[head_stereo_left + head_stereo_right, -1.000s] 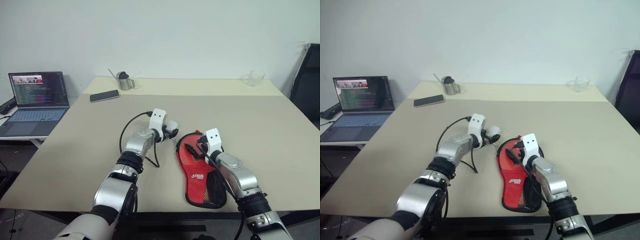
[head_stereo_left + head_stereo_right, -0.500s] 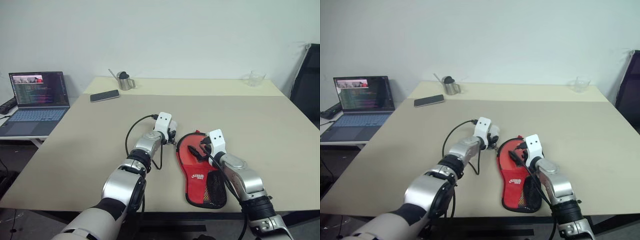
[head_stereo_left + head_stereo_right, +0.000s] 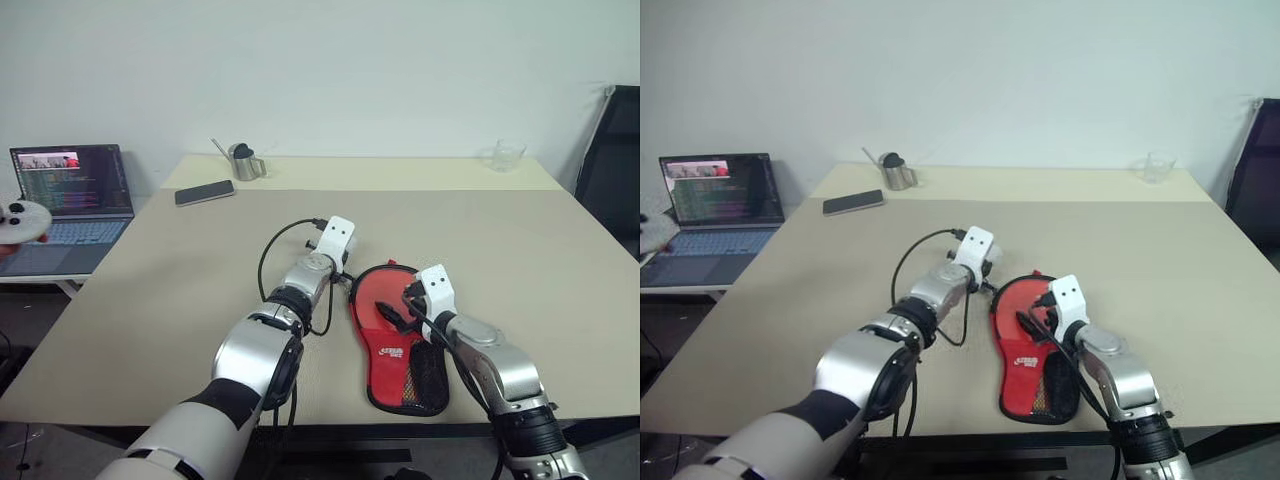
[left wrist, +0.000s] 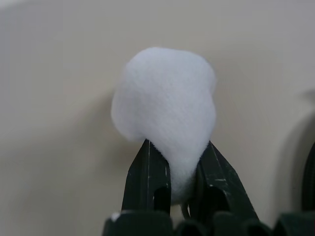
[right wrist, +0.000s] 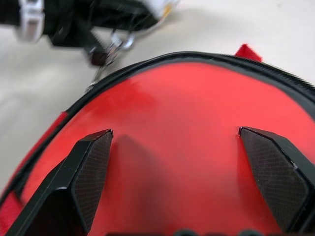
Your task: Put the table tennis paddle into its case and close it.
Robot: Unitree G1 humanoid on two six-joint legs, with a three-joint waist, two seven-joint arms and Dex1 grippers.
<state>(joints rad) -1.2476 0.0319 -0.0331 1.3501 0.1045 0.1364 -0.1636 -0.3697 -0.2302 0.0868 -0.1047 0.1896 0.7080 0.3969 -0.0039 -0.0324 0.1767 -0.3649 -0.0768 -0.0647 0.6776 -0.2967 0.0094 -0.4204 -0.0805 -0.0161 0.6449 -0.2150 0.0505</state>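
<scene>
The case (image 3: 392, 338) lies flat on the table (image 3: 480, 230), red side up, its black mesh pocket nearest me. The table tennis paddle is hidden. My right gripper (image 3: 396, 306) hovers open just over the case's round red part, both fingers over the red fabric (image 5: 182, 147). My left gripper (image 4: 179, 147) sits at the case's far left rim, shut on a white fluffy ball (image 4: 165, 105). In the right wrist view a small metal ring (image 5: 120, 42) hangs by the black zipper edging (image 5: 206, 58).
At the far left stand an open laptop (image 3: 70, 195), a dark phone (image 3: 204, 192) and a small metal pitcher (image 3: 243, 160). A clear glass (image 3: 508, 155) sits at the far right, with a black chair (image 3: 615, 160) beyond the table's edge. A white controller (image 3: 20, 220) shows at the left edge.
My left gripper has shut on the white ball and edged toward the case's rim. The right gripper has drawn back a little over the case, still open.
</scene>
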